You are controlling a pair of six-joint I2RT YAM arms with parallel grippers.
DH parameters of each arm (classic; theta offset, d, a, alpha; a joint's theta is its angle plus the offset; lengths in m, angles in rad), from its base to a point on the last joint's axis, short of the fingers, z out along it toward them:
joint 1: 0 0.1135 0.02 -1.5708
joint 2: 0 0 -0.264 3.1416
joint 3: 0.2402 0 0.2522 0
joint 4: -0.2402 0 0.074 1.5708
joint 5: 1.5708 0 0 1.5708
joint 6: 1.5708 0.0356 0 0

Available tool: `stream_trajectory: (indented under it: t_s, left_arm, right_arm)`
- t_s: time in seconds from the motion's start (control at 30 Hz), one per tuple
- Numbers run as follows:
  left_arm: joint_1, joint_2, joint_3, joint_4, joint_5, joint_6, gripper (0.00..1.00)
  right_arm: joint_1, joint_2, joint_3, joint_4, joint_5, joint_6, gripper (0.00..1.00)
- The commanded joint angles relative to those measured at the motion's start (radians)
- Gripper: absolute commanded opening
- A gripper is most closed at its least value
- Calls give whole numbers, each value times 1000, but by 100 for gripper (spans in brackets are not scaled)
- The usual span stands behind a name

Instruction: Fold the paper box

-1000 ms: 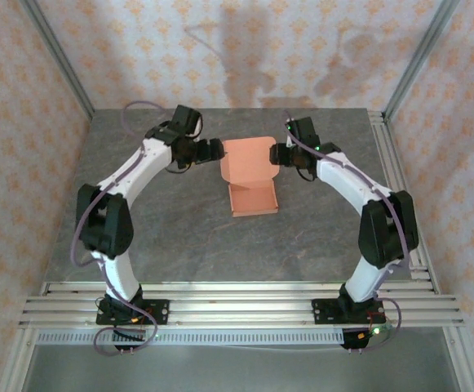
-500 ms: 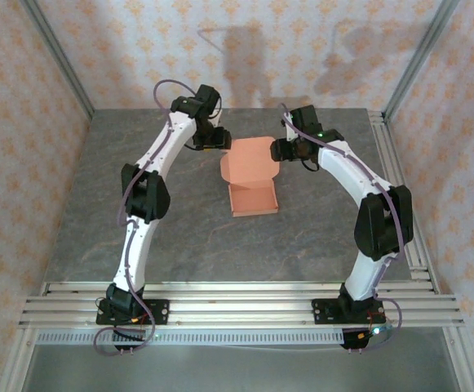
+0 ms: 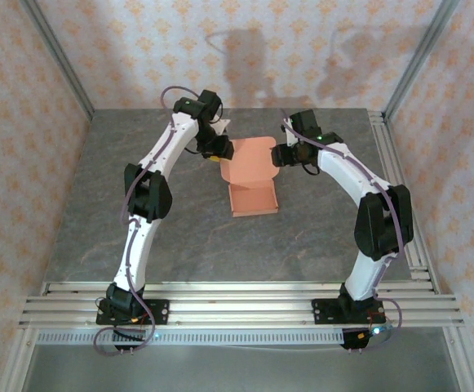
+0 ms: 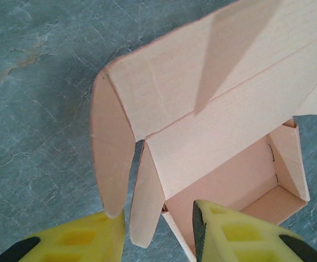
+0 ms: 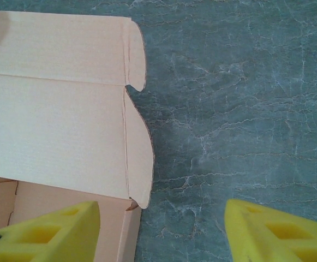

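The salmon-orange paper box (image 3: 253, 198) sits mid-table as an open tray with its lid (image 3: 250, 160) lying folded open at the back. My left gripper (image 3: 219, 149) is at the lid's left edge, open. In the left wrist view the lid (image 4: 229, 103) fills the upper right; a rounded side flap (image 4: 110, 158) touches my left finger (image 4: 76, 240), and a second flap (image 4: 146, 202) hangs in the gap. My right gripper (image 3: 282, 154) is open wide beside the lid's right edge; the lid's side flap (image 5: 139, 158) and the tray corner (image 5: 126, 232) lie just inside its left finger (image 5: 43, 232).
Grey marbled table top (image 3: 168, 228) lies all around the box. Patterned walls and aluminium frame rails (image 3: 400, 171) bound the table at the back and right. The arms' bases stand on the rails at the near edge.
My left arm has stretched out and swung its gripper right and back, onto the lid's left flaps. The right gripper has barely moved. The box stays put.
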Motion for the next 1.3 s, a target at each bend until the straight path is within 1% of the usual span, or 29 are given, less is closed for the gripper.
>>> stream_trajectory:
  t_s: [0.0, 0.13, 0.27, 0.33, 0.4, 0.57, 0.63, 0.7, 0.8, 0.9, 1.07, 1.2, 1.27]
  left_arm:
    - [-9, -26, -11, -33, 0, 50, 37]
    - [-9, -16, -2, -24, -49, 39, 37]
    - [-9, -3, 17, -20, -25, 37, 35]
    - [-9, -1, 17, -11, -16, 34, 32]
    - [-9, 3, 16, -6, -21, 33, 27]
    - [-9, 7, 16, -6, -14, 34, 21]
    - [-9, 7, 15, -5, -22, 35, 14]
    - [-9, 7, 13, -4, -25, 33, 9]
    - [-9, 0, 11, 0, -20, 44, 6]
    - [-9, -15, -1, 6, -35, 57, 0]
    - [-11, -82, -89, 74, -25, 93, 0]
    - [-14, -143, -159, 137, -49, 114, 0]
    - [-17, -173, -199, 174, -56, 118, 0]
  right_arm:
    - [-8, -39, -17, 2, 4, -6, 62]
    - [-9, -47, -25, 4, 14, -11, 62]
    - [-9, -48, -28, 4, 15, -9, 62]
    - [-10, -49, -28, 2, 15, -7, 62]
    - [-9, -51, -27, 2, 15, -5, 62]
    - [-9, -63, -30, 1, 17, -5, 62]
    - [-10, -70, -30, 2, 13, -6, 62]
    - [-9, -77, -30, 2, 11, -5, 62]
    - [-10, -85, -29, 1, 10, -4, 62]
    - [-9, -98, -29, 1, 11, -4, 62]
    - [-14, -112, -26, -1, -3, -9, 62]
    - [-31, -112, -20, -2, -45, -21, 62]
    - [-37, -109, -15, -8, -47, -35, 62]
